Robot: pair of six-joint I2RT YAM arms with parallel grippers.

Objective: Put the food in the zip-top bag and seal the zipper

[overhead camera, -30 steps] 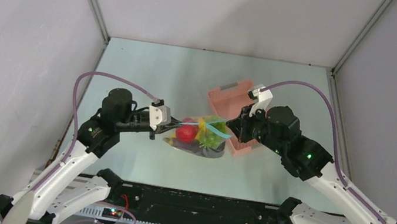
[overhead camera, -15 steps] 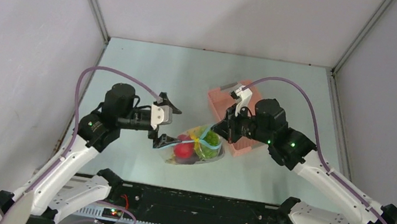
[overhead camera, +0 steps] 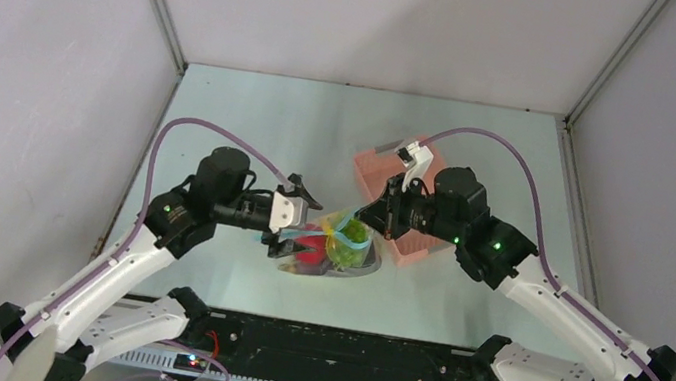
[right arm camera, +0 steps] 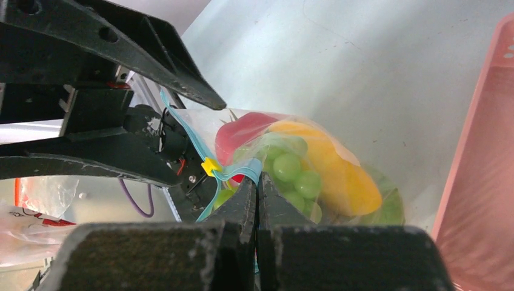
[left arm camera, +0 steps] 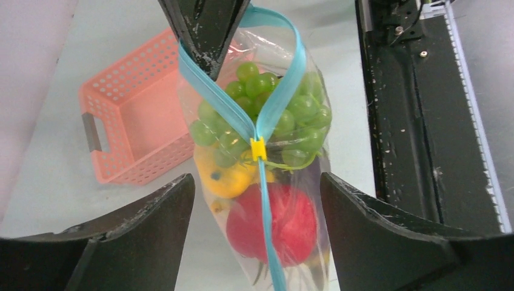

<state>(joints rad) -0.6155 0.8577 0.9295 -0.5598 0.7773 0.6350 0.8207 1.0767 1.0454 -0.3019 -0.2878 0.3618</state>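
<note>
While the zip-top bag (overhead camera: pixel 333 251) is lying near the middle of the tabletop (overhead camera: pixel 252 127), just left of the pink basket (left arm camera: pixel 130 121), I am noting its condition from the wrist views. It is carrying green grapes (left arm camera: pixel 303 115) toward its mouth, a yellow piece (left arm camera: pixel 227 179) beside them and a red fruit (left arm camera: pixel 279 224) lower down, all showing through the clear plastic. I cannot tell whether its bottom is touching the tabletop.

The zipper (left arm camera: pixel 270 242) is running as one joined blue line from the near end up to a yellow slider (left arm camera: pixel 259 148). Beyond the slider it is parting into two strips that are forming an open loop over the grapes.

At the far end of that loop the right gripper (right arm camera: pixel 256 188) is pinching the zipper, its jaws pressed fully together on the blue strip. The left gripper (left arm camera: pixel 256 182) is facing it from the other side, with its jaws spread wide to either side of the bag and gripping nothing. I cannot tell whether its fingers are touching the plastic.
</note>
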